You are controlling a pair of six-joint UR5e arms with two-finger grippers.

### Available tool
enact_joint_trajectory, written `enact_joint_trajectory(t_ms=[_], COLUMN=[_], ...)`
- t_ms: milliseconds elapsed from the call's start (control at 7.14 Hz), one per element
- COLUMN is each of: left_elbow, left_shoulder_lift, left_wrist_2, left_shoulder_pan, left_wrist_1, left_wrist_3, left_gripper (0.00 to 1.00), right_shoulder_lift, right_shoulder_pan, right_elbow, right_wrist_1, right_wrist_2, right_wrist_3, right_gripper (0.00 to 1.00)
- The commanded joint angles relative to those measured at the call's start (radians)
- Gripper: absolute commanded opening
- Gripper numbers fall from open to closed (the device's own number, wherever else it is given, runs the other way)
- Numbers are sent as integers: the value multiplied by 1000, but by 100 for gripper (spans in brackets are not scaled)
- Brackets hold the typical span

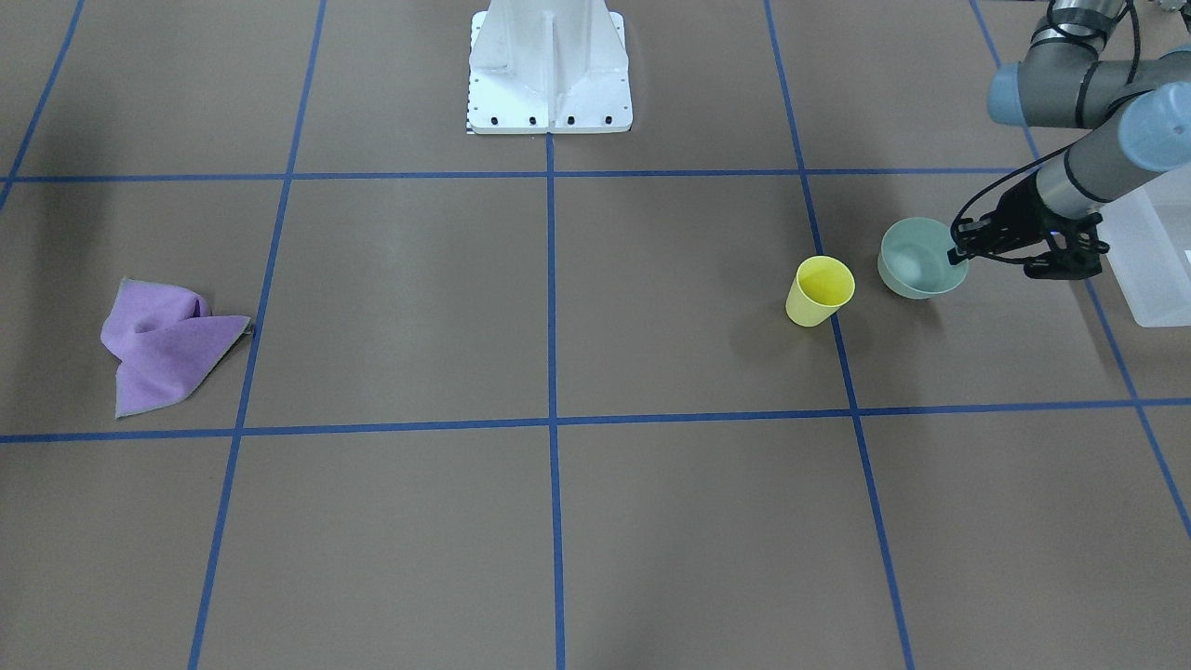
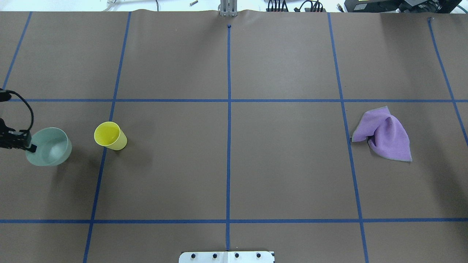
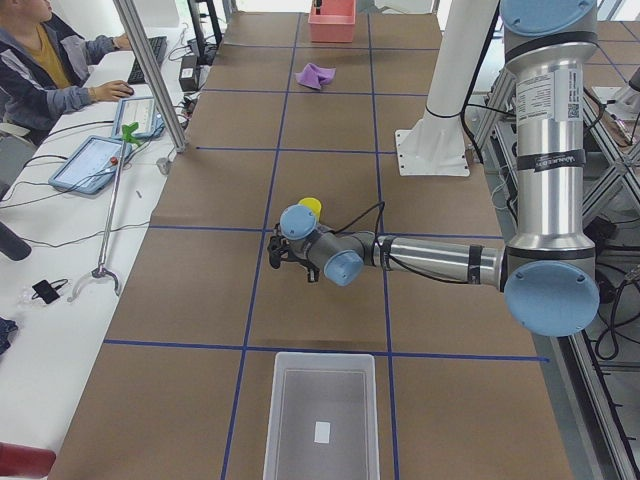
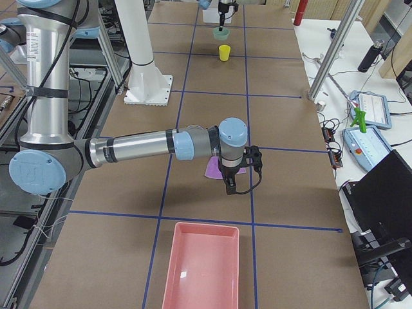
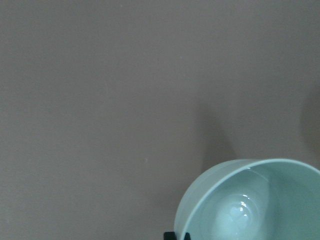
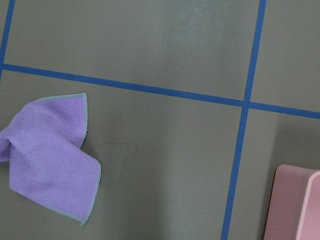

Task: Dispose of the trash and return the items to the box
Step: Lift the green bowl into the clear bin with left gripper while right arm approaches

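1. The round sage-green plastic bowl [image 2: 49,148], at 9 o'clock overhead, was seemingly pinched at its rim by the narrow left gripper [image 2: 32,147].
2. It was best carried level to the frosted translucent rectangular bin [image 1: 1163,298], then released low.

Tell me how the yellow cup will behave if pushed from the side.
The yellow tapered plastic cup stands upright on a base narrower than its rim, so a high push would probably tip it. It looks empty, so likely light and quick to slide. Tipped over, its taper would likely roll it in a curve.
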Motion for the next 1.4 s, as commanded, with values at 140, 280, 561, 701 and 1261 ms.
enact_joint_trajectory(t_ms=[140, 280, 561, 701, 1261], left_elbow=[58, 58, 151, 290, 488], left_shoulder_lift=[13, -36, -55, -66, -43], left_wrist_2=[-36, -30, 82, 84, 84], left_shoulder_pan=[-361, -452, -571, -593, -608], left_wrist_1=[343, 523, 601, 575, 489], left_wrist_3=[642, 832, 1054, 1158, 1168], left_gripper=[0, 0, 0, 0, 0], right_shoulder_lift=[25, 34, 59, 86, 103], right_shoulder_pan=[-39, -50, -93, -130, -174], right_elbow=[6, 6, 5, 3, 13], right_wrist_1=[3, 2, 3, 3, 5], right_wrist_2=[-3, -3, -4, -15, -38], right_wrist_3=[122, 127, 172, 229, 331], right_gripper=[100, 100, 100, 100, 100])
